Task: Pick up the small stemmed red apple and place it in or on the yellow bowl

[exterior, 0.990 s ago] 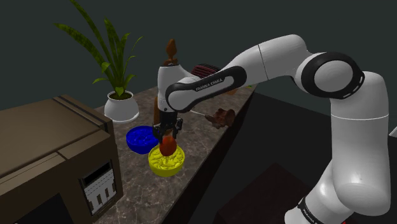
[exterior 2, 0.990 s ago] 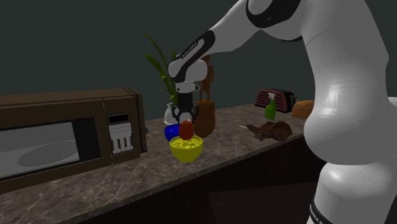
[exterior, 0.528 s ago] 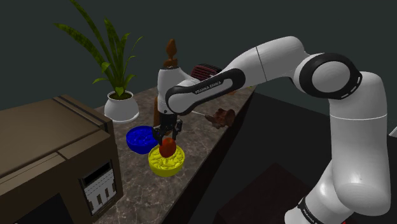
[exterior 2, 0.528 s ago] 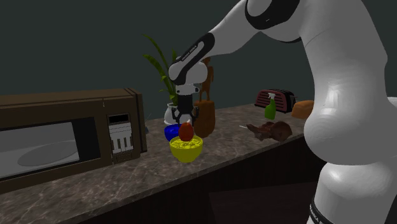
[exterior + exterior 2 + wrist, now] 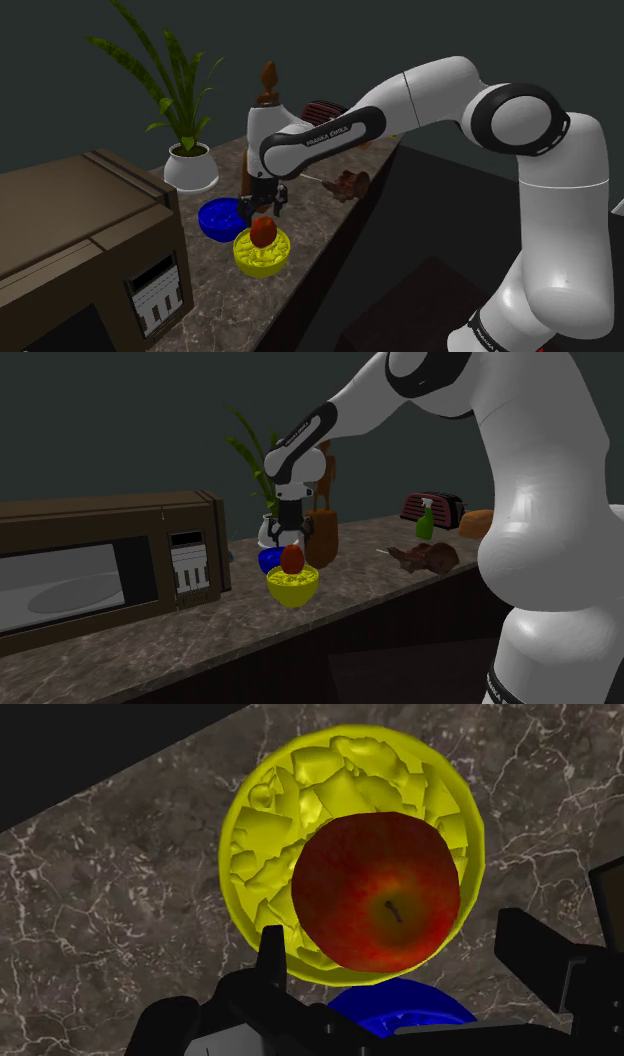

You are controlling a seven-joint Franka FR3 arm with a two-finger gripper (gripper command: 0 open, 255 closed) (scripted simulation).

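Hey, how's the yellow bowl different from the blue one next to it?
The yellow bowl carries a red apple on lumpy yellow filling; the blue bowl carries no apple. The yellow bowl sits nearer the counter edge, the blue bowl behind it. Both are round.

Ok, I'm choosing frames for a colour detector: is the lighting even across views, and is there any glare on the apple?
Shoulder view: dim overall, yet the stemmed red apple and the yellow bowl under it look saturated against the dark marble counter. Second exterior view: just as dim, the white arm brightest. Wrist view: brighter, no glare or blur on the apple.
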